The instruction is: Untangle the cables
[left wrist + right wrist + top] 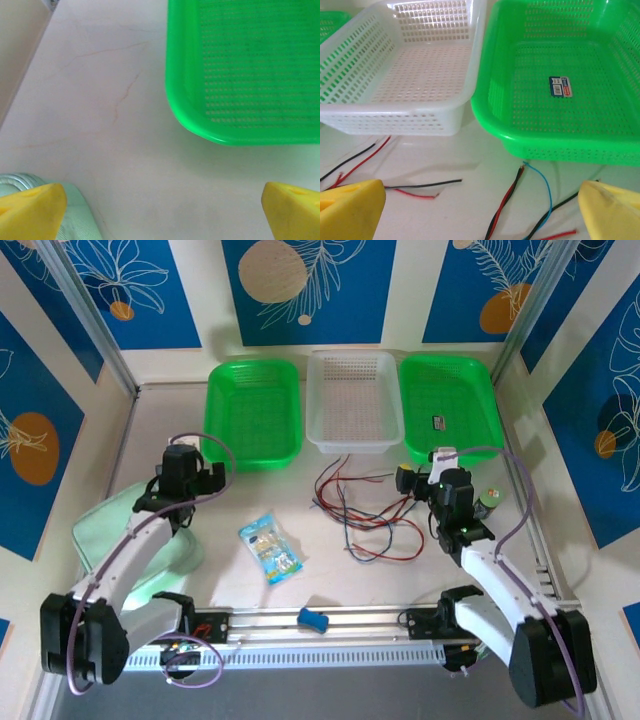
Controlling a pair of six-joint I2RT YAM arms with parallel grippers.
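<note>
The cables (365,512) lie in a loose tangle of red, black and blue wires on the table, in front of the white basket (352,400). My right gripper (422,470) hovers open at the tangle's right edge, touching nothing. In the right wrist view a twisted red and black pair (507,200) and a blue wire (546,195) run between the yellow fingers (352,210), below the right gripper (480,210). My left gripper (196,478) stands open and empty over bare table by the left green basket (252,410), far from the cables. The left gripper (162,207) shows wide-set yellow fingertips (30,210).
Three baskets line the back: a left green basket (240,75), the white basket (410,75) and a right green basket (560,85) with a small label. A snack packet (270,548), a pale green zippered case, a blue block (314,619) and a small can (490,502) sit nearby.
</note>
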